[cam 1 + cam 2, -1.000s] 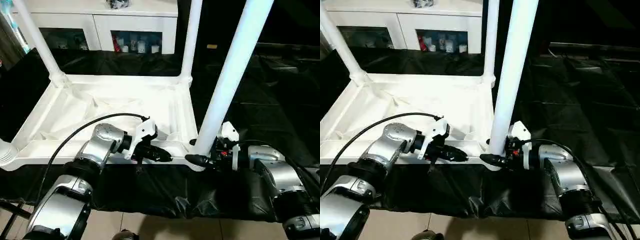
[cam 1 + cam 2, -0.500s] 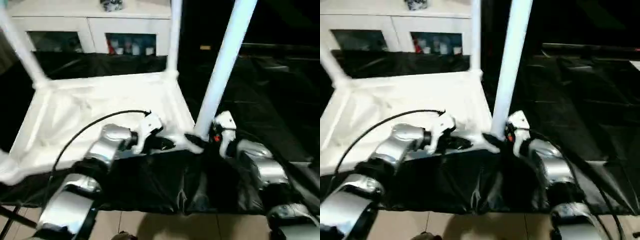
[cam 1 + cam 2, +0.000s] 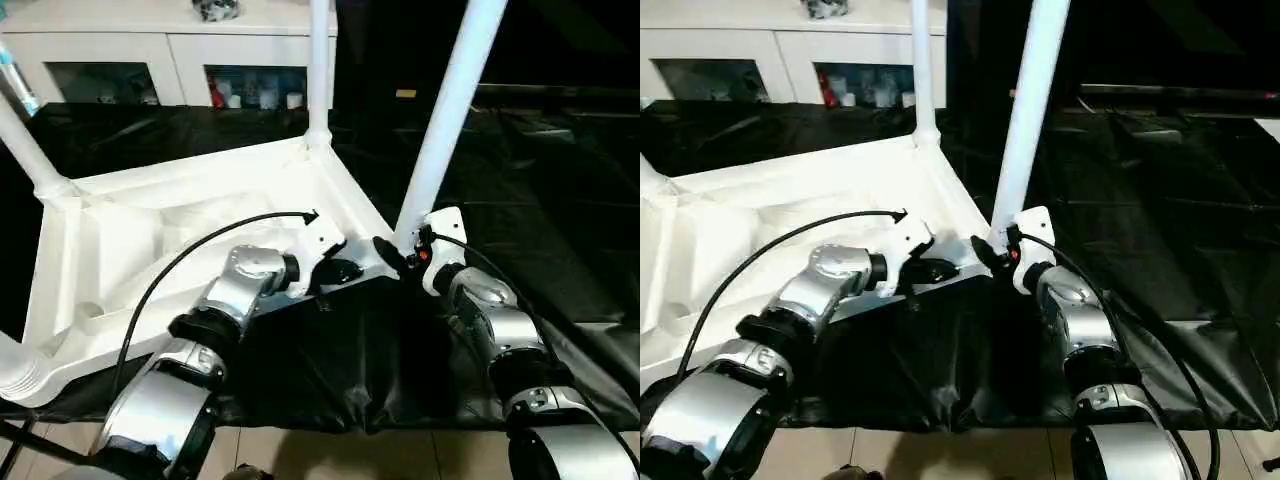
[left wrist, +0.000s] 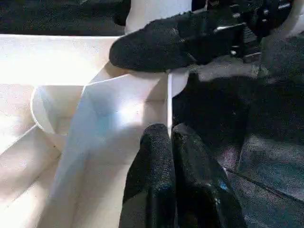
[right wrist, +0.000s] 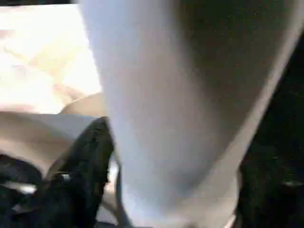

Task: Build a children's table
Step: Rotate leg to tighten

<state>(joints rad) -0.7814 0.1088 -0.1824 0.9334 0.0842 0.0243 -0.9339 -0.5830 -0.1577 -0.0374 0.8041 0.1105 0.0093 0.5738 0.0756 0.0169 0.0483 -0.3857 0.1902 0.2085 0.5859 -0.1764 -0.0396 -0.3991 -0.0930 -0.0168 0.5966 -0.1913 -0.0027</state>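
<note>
The children's table (image 3: 190,215) lies upside down on a surface draped in crinkled, glossy black sheeting (image 3: 330,360), its smooth white plastic top showing a ribbed underside framed by a raised rim. Smooth, tapered white tubular legs stand up from round sockets at its corners: one at the far left corner (image 3: 25,150), one at the far right corner (image 3: 320,70), and the thickest-looking at the near right corner (image 3: 450,110); a ridged white leg base (image 3: 15,370) shows at the near left corner. The left gripper (image 4: 171,147), its two matte black fingers pressed together, is clenched on the thin near rim of the top close to the near right corner. The right gripper (image 3: 392,255) straddles the base of the near right leg, black fingers on either side, grasping it. Behind stands a white cabinet (image 3: 180,50) with glass doors.
</note>
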